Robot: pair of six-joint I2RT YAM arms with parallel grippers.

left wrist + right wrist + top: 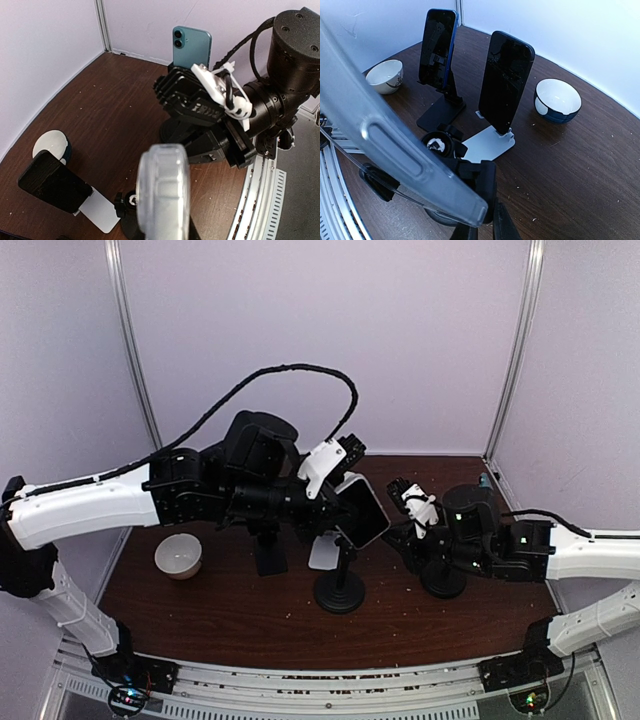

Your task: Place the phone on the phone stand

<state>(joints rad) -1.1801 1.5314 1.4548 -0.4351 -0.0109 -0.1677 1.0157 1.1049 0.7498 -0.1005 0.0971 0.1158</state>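
Phone stand (pixel 340 592), the round-footed one at lower centre of the overhead view, sits nearest on the bench (pixel 220 625). Its ball-joint head (pixel 440 142) carries nothing, as far as I can see. Just above it, at mid-frame, the phone (pixel 362 512) in its clear case hangs tilted in the air, clamped at its upper end by my left fingers (pixel 338 470).

I judge the pickup and carry done and the seating not yet. The phone needs lining up with the head, lowering onto it, then letting go.

My right fingers (pixel 172 90) are slightly apart, right of centre overhead, close by the phone's lower corner. Whether they touch it I cannot tell. Their own camera shows the case edge running across its lower left, very close.

Farther back, a blue-edged phone (pixel 437 47) leans on a black stand (pixel 440 112) and a dark phone (pixel 506 82) on a white stand (pixel 487 145). A white bowl (pixel 180 556) sits at left overhead, and a blue-and-white bowl (pixel 557 100) at right in the right wrist view.
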